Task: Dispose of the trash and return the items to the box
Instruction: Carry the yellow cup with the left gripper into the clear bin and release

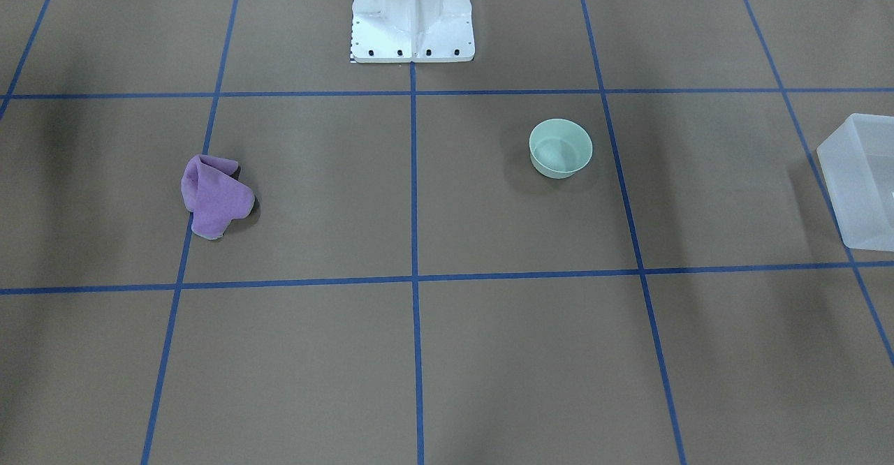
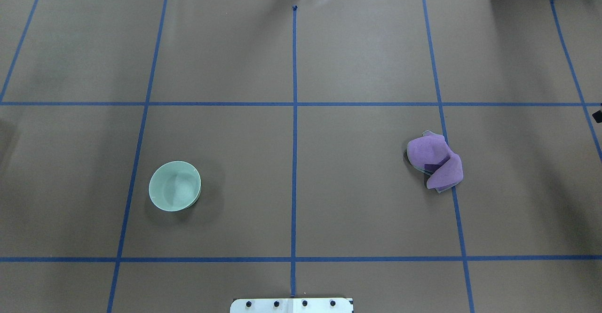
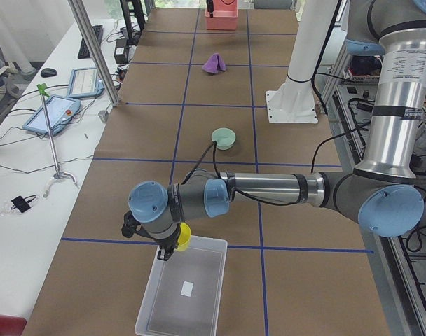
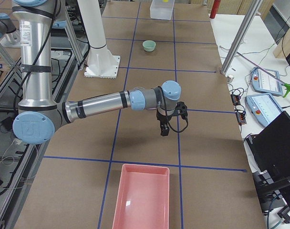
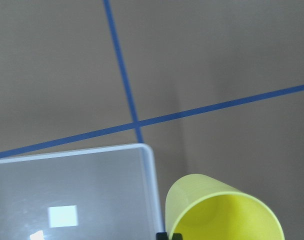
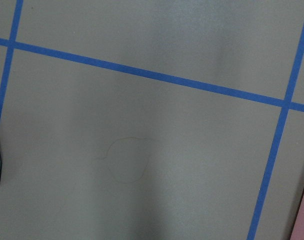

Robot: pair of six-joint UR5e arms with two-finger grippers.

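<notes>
Left gripper (image 3: 172, 248) clamped on one yellow cup (image 3: 183, 236), lower middle of the left-side view, above the far rim of one frosted box (image 3: 199, 297). Right gripper (image 4: 163, 131) mid-frame in the right-side view, opening impossible to tell. One mint bowl (image 2: 174, 186) lower left overhead; one purple cloth (image 2: 435, 161) right of centre. One pink tray (image 4: 141, 200), bottom.

wide gap btwn bowl (image 2: 174, 186) & cloth (image 2: 435, 161), box (image 3: 192, 311) open-topped
</notes>
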